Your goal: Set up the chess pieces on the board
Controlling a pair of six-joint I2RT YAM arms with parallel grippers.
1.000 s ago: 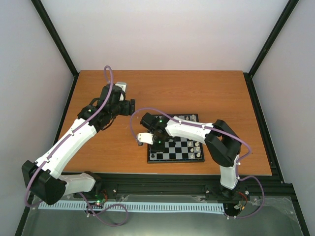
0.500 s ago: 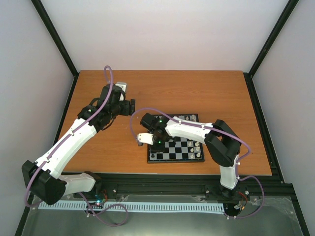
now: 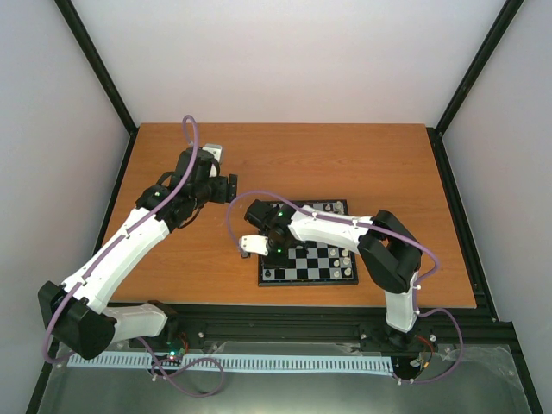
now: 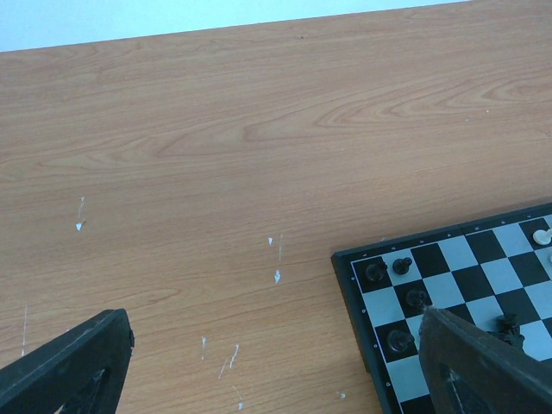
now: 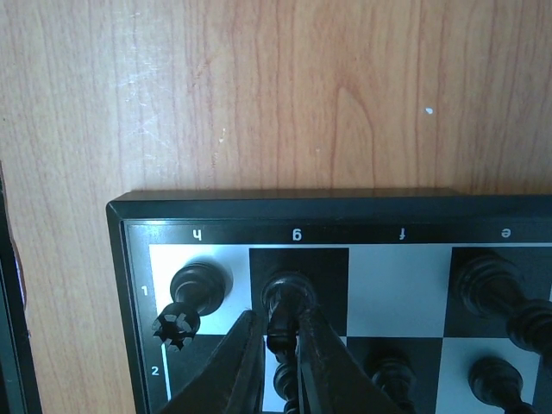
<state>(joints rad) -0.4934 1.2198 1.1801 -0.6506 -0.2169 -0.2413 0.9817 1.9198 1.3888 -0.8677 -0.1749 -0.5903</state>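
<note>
So the right gripper (image 5: pixel 282 345) has its two fingers (image 5: pixel 246 366) pinched in on a black piece (image 5: pixel 285 297), hugging it from both sides.

Writing you can actually read: the border of the board (image 5: pixel 285 210), just past the fingertips, has h, g, f, e printed upside down. A 1 and a 2 run down the border out beyond the finger on the left of the wrist view. Going by those, the gripped piece stands on g1, a dark square.

Right next to it on h1 is a black rook (image 5: pixel 198 285). It's close to that same finger but not touching, as far as I can see. A second dark piece (image 5: pixel 289 388) sits between the fingers nearer the wrist, mostly hidden, so I can't say what it is. More chess pieces (image 5: pixel 493 289) stand further out past the other finger, blurry and partly cut off by the frame edge. Beyond the board edge it's just the wooden table (image 5: pixel 259 95).

The left gripper (image 4: pixel 276 321) hangs well apart from the other one, fingers spread wide over bare wood. The board's corner pokes in by the finger on the right of its view and is partly covered by it. There are a handful of black men there and one pale piece (image 4: pixel 542 235) right at the frame edge.

Versus a second ago in the top view, the right wrist has shifted by a hair and the left arm looks to be in the same pose.
</note>
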